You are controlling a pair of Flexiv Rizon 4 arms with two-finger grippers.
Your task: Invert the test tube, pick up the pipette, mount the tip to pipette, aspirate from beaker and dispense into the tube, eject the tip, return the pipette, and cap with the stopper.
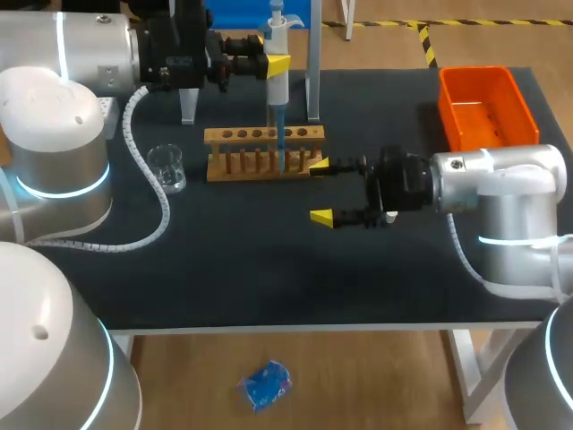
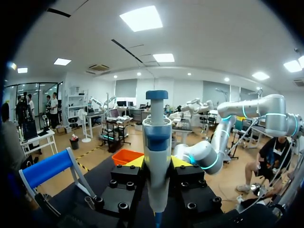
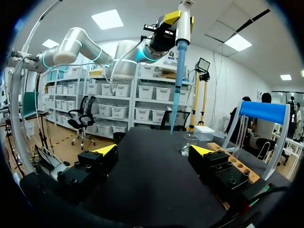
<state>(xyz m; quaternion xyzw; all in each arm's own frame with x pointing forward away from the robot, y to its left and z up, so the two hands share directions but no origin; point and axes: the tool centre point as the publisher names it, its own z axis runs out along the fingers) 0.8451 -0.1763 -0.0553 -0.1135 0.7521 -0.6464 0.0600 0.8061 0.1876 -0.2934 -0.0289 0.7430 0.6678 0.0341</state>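
- Head view puts me partway through the job: my left tool (image 1: 274, 64) is clamped from both sides on the body of the pipette (image 1: 279, 90), which hangs upright above the wooden rack (image 1: 260, 136), so the pick-up looks done.
- My right tool (image 1: 320, 191) holds nothing. Its fingers are spread wide and it sits low over the worktop (image 1: 269, 278), one yellow tip just beside the rack's end.
- A long blue tip (image 3: 176, 80) is seated on the pipette, so I judge the mounting finished too. In the right wrist view its point hangs well above the surface, near the glass beaker (image 1: 167, 167).
- I cannot tell whether liquid has been drawn or dispensed, and I cannot make out the test tube or the stopper.
- Ejecting the tip, returning the pipette and capping appear to remain.
- Dark worktop carries an orange bin (image 1: 448, 112) at its far right corner.
- Metal-legged stand (image 1: 312, 72) rises behind the rack.
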